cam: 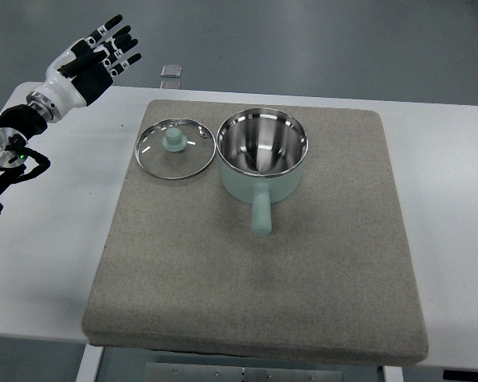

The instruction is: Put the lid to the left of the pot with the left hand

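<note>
A glass lid (pixel 175 149) with a steel rim and a pale green knob lies flat on the grey mat (pixel 303 270), just left of the pot and nearly touching its rim. The pale green pot (pixel 262 156) with a shiny steel inside stands open on the mat, its handle pointing toward the near edge. My left hand (pixel 103 52) is raised at the far left, well away from the lid, with its fingers spread and holding nothing. The right arm does not show.
The mat lies on a white table (pixel 454 199). A small clear object (pixel 170 72) sits at the table's far edge behind the lid. The grey floor shows beyond the table.
</note>
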Controlling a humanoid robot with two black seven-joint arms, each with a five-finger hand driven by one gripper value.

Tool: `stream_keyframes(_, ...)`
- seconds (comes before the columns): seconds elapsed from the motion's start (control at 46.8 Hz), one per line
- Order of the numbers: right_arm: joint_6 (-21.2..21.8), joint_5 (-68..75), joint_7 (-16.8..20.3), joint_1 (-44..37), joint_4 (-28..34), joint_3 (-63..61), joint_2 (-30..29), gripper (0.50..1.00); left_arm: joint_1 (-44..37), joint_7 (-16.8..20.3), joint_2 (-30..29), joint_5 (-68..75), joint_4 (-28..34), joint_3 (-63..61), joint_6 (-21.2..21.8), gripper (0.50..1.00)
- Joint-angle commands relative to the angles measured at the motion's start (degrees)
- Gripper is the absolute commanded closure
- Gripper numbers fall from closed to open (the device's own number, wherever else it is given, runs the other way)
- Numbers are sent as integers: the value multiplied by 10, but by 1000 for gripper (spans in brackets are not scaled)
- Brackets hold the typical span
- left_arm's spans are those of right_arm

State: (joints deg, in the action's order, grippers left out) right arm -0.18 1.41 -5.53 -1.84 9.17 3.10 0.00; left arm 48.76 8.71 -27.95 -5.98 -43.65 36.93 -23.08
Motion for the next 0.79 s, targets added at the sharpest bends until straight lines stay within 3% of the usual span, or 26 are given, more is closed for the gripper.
stream_keyframes(0.0,0,0,0,0,0,1,0,576,-3,-1,0,-1,4,1,-6,504)
stream_keyframes(0.278,0,0,0,0,1,1,0,576,-4,-12,1,-10,16,2,-60,504)
stream_keyframes(0.77,0,0,0,0,1,1,0,576,-14,-89,33,-55,71,2,-56,504)
